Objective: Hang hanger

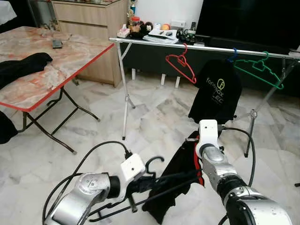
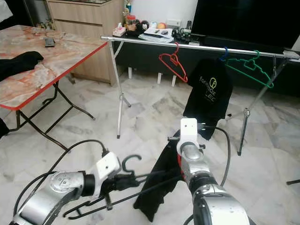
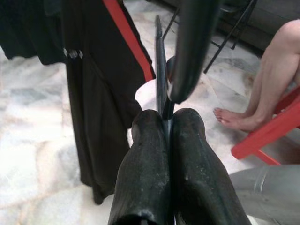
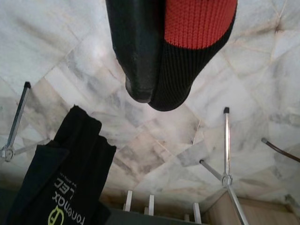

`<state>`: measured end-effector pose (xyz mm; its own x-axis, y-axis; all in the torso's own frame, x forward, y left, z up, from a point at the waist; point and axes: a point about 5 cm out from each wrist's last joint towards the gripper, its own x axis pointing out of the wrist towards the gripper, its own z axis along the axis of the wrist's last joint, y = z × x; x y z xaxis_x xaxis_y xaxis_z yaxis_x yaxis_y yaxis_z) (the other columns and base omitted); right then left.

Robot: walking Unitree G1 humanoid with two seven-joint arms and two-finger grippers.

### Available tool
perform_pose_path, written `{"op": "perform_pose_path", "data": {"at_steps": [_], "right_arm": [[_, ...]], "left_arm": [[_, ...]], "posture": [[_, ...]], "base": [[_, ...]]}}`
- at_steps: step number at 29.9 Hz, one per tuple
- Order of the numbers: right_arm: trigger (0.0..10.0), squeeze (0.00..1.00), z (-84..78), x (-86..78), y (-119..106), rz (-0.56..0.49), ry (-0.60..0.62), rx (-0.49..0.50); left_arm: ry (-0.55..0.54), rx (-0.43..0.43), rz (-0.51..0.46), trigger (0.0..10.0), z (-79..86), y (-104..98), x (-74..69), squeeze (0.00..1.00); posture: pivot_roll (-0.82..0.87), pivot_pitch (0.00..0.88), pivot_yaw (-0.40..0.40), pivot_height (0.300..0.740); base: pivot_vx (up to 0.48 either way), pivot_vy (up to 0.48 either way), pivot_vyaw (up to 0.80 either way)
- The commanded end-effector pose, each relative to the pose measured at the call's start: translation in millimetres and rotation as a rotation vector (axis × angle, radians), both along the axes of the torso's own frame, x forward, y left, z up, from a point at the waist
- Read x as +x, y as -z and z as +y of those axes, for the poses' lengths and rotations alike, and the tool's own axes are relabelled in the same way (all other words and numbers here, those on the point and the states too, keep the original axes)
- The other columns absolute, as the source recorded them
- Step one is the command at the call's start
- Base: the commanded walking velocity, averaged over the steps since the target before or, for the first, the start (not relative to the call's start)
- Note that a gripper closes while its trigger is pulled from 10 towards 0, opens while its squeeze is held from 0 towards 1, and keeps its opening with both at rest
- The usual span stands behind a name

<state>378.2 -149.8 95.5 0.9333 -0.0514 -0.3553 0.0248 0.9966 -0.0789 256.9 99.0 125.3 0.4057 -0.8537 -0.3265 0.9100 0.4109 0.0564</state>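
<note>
While clamped, black hanger (image 1: 154,180) crosses left gripper (image 3: 165,123)

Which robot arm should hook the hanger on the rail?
Probably the left: its tool is shut on the black hanger by the hook. The right tool only pinches the garment. The rail is ahead.

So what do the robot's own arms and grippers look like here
Both arms are silver metal with rounded, ribbed joint housings. Each wrist carries a white boxy module, with a black cable looping out from it and back along the arm. The left gripper has two long, glossy black, rounded fingers. On the right gripper, one finger shows bare black; beside it is red and black knit fabric.
</note>
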Motion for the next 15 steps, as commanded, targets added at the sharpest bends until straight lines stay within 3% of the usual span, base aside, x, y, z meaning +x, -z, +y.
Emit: {"op": "perform_pose_path", "data": {"at_steps": [1,15], "right_arm": [[10.0,0.0,-1.2,0.8,-1.4,0.0,0.014,0.0],[10.0,0.0,-1.6,-0.4,0.7,0.008,0.017,0.001]], "left_arm": [[0.005,-0.011,-0.009,10.0,-0.9,-5.2,-1.0,0.0],[0.002,-0.017,-0.007,10.0,-2.2,-6.0,-1.3,0.0]], "posture": [[0.16,0.001,-0.079,0.74],[0.16,0.005,-0.081,0.74]], "base": [[0.0,0.0,0.0],[0.0,0.0,0.0]]}}
